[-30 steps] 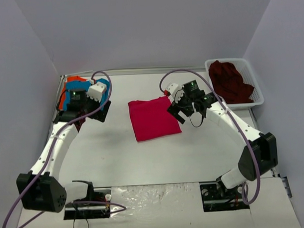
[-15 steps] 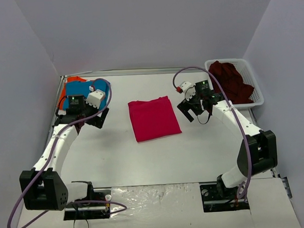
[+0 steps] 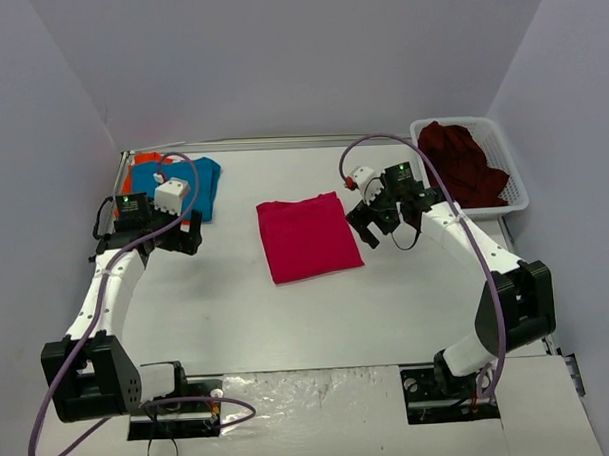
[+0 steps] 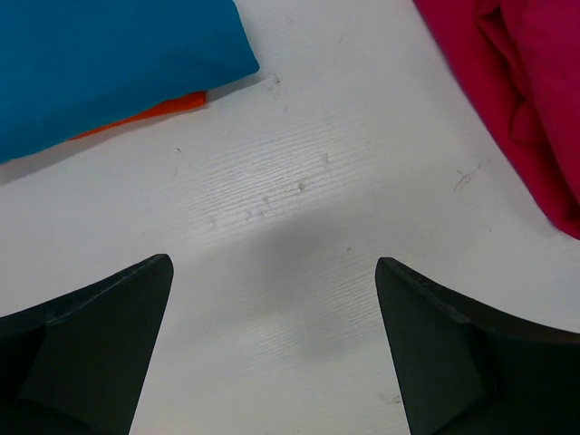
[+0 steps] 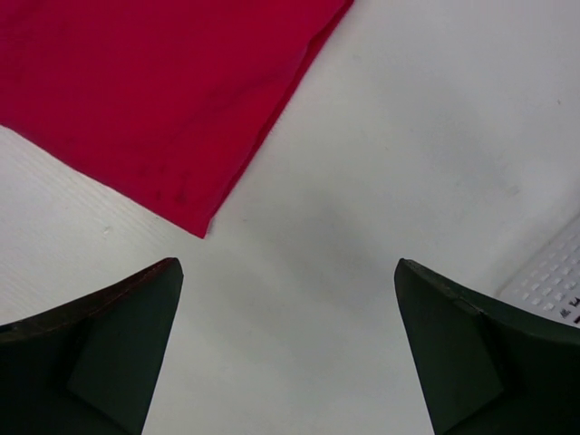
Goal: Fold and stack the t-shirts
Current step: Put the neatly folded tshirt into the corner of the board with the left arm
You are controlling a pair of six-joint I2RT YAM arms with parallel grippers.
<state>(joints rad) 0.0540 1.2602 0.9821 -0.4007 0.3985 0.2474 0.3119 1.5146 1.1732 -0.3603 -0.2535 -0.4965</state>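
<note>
A folded crimson-pink cloth t-shirt (image 3: 308, 237) lies flat in the middle of the white table (image 3: 287, 309), touched by neither arm. At its 10 o'clock, a folded blue cloth t-shirt (image 3: 197, 180) rests on an orange cloth t-shirt (image 3: 134, 172). The left gripper (image 3: 175, 241) hovers over bare table at that stack's 6 o'clock, jaws spread wide and empty. The right gripper (image 3: 369, 226), also spread and empty, hangs just beside the crimson-pink t-shirt at its 3 o'clock. A crumpled dark maroon cloth t-shirt (image 3: 462, 162) fills the white plastic mesh basket (image 3: 518, 186) at 2 o'clock.
</note>
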